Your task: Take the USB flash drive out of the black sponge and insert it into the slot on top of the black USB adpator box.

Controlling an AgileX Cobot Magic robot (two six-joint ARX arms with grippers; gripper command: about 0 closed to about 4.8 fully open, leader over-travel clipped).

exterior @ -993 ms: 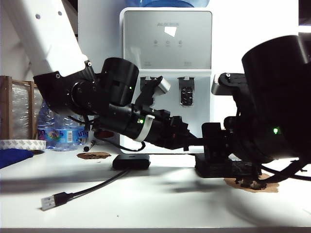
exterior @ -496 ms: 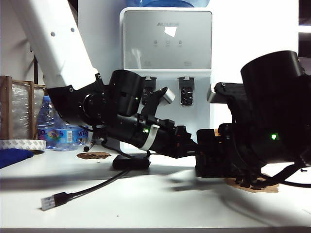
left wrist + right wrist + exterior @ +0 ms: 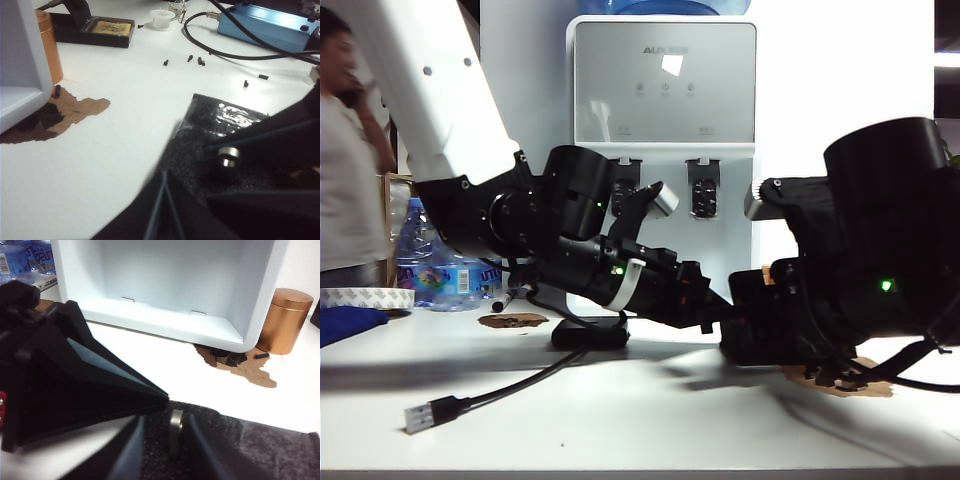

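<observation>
USB flash drive point(image 3: 175, 432): upright in the black sponge point(image 3: 260, 450), loop end up, not yet pulled.
right hand point(image 3: 162, 440): fingers either side of the drive, part open, a gap on each side, nothing gripped.
left hand point(image 3: 200, 197): low over the sponge's near edge, fingers close to the foam; fully shut, nothing visibly held. Judgement: it's there to pin the sponge.
black USB adpator box point(image 3: 590, 333): on the surface left of the sponge, well apart, cable to a silver plug point(image 3: 418, 416) in front; slot not visible.
step: pre-grasp, early in the task.
risk 1: off-centre closing tilts the drive or pinches foam.
risk 2: sponge lifts with the drive if left hand isn't pressing.
risk 3: hands are crowded, fingers could collide.
</observation>
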